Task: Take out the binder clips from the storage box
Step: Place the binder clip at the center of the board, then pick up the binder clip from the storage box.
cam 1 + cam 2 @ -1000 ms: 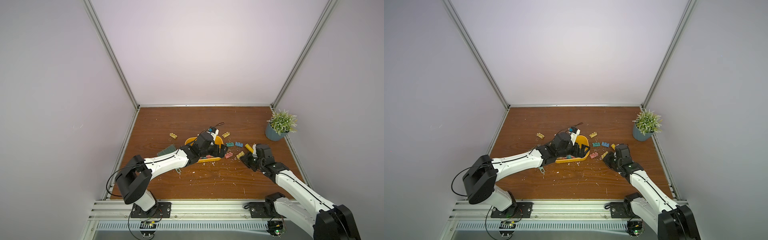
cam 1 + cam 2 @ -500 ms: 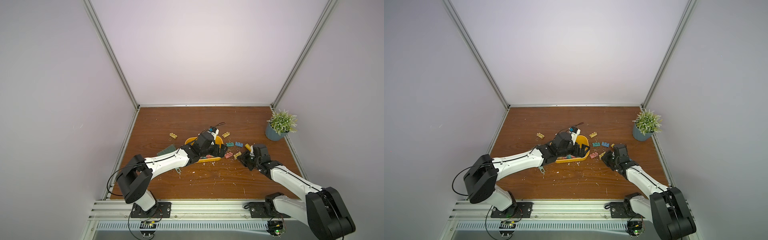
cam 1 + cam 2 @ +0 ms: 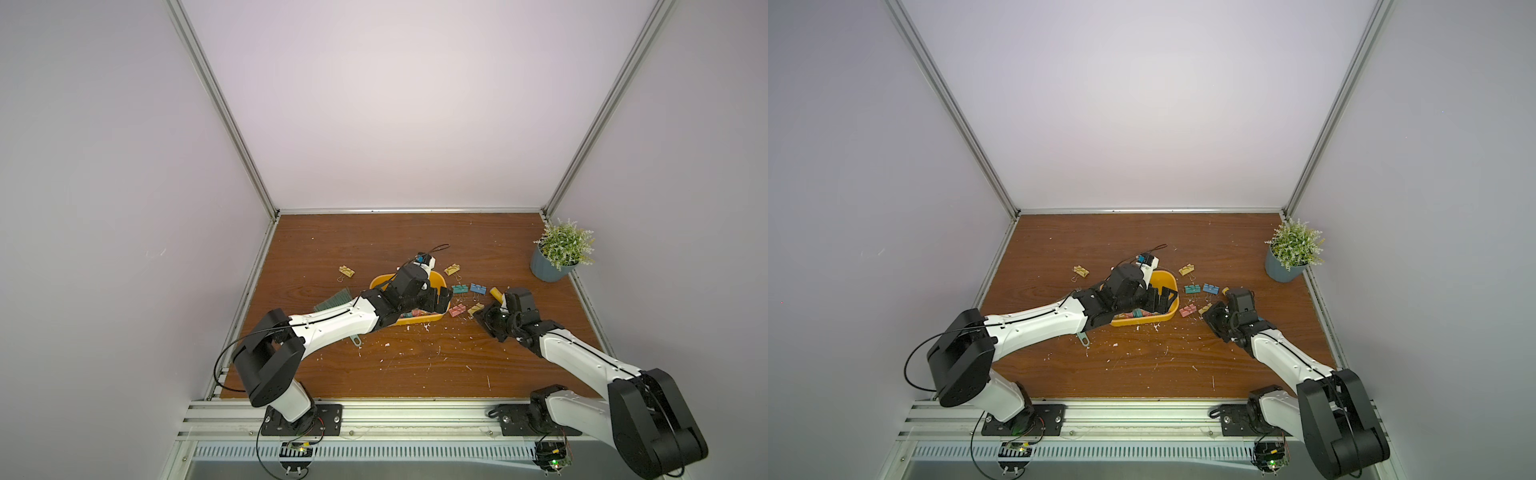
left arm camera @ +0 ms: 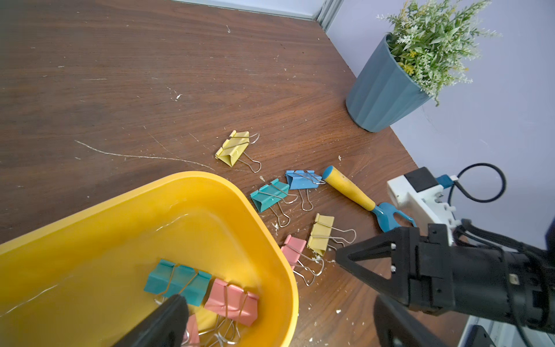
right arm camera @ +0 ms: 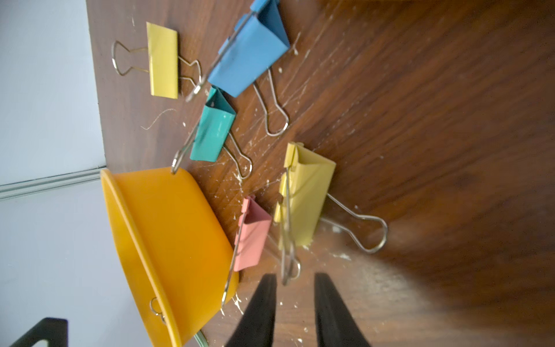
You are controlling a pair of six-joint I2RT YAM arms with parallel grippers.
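The yellow storage box [image 3: 420, 328] [image 3: 1165, 279] sits mid-table. A teal binder clip [image 4: 177, 281] and a pink one [image 4: 232, 300] lie inside it. My left gripper [image 3: 441, 301] [image 4: 279, 324] is open and straddles the box's right wall, one finger inside and one outside. Several more clips lie on the wood right of the box, among them a teal one [image 3: 459, 288], blue [image 3: 478, 288], pink [image 3: 456, 310] and yellow [image 5: 304, 195]. My right gripper [image 3: 480, 321] [image 5: 295, 288] is low beside them, slightly open. The yellow clip's wire handle ends just ahead of its tips.
A grey-blue plant pot [image 3: 550, 266] stands at the far right. A yellow-handled tool [image 4: 350, 188] lies by the right gripper. A teal brush [image 3: 332, 300] lies under the left arm. Two more yellow clips [image 3: 346, 272] [image 3: 452, 269] lie behind the box. White specks [image 3: 415, 357] litter the front.
My right gripper has shifted a little left toward the box, and its jaws have parted from shut. The left arm has not moved.
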